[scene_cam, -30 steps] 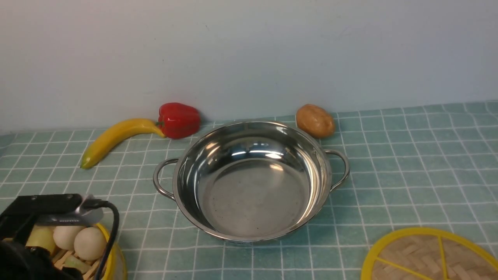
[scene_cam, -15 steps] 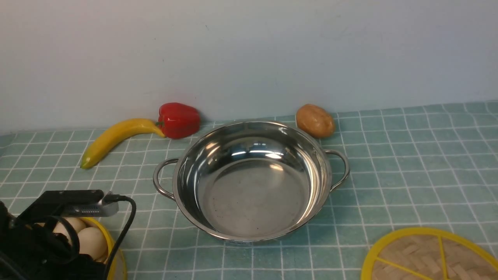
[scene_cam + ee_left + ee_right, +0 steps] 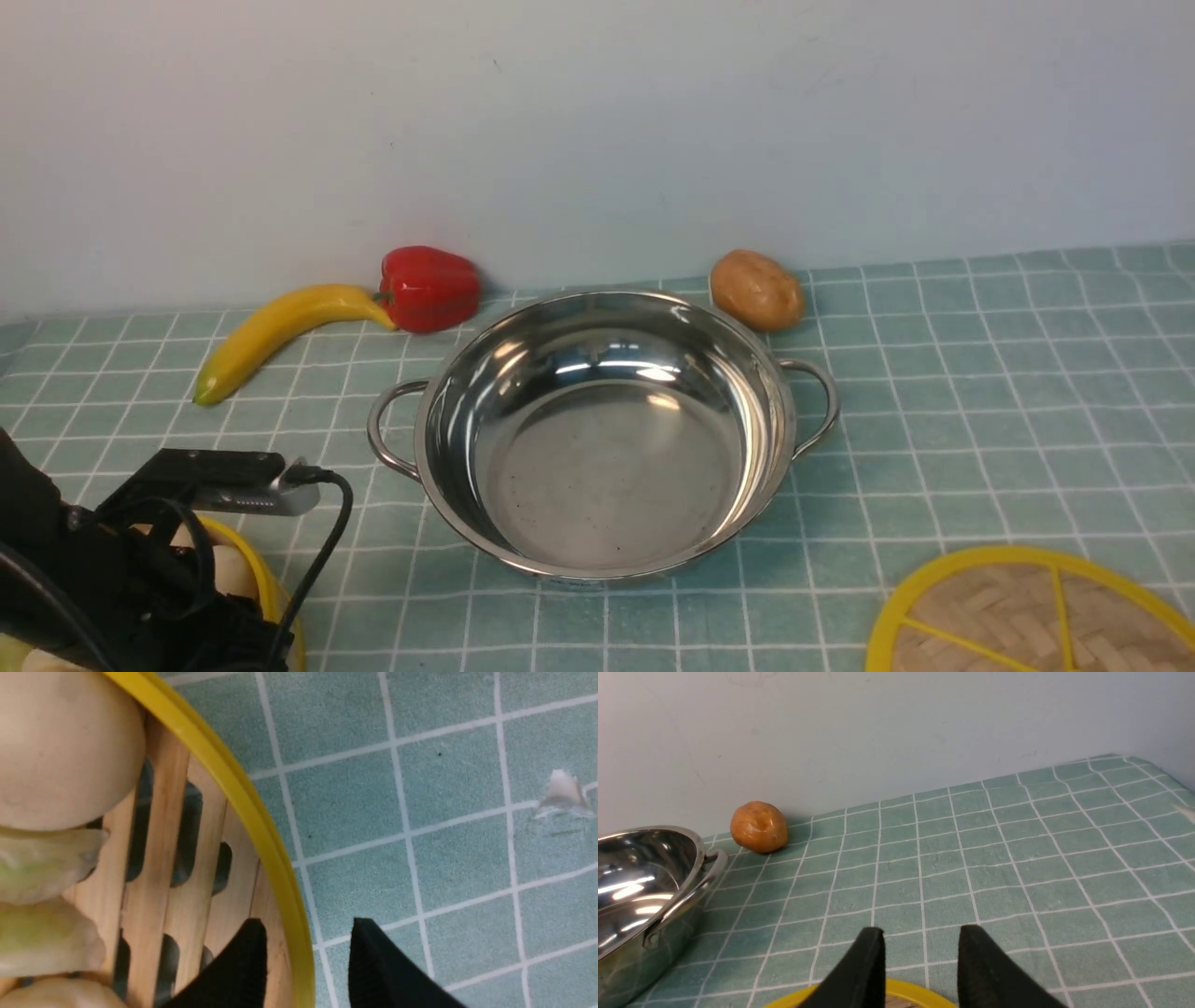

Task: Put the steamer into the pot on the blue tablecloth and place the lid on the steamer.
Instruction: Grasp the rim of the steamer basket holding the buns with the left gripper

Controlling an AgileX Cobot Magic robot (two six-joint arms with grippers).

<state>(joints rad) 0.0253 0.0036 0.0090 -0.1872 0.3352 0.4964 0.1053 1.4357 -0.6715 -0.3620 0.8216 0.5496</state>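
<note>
1. Steamer beneath my left gripper; its rim runs between my spread, empty fingers. Lower straight, straddling the wall, then pinch; keep buns untouched.
2. Pot ahead, rightward of that gripper: lift level, clear its edge.
3. Right gripper spread, lid just below: wait.

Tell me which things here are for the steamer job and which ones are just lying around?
For the job:
- the steamer with its toy food
- the shiny pot
- the flat woven lid
- the blue tablecloth under the pot

Just lying around:
- the banana
- the red pepper
- the brown, potato-like thing
</note>
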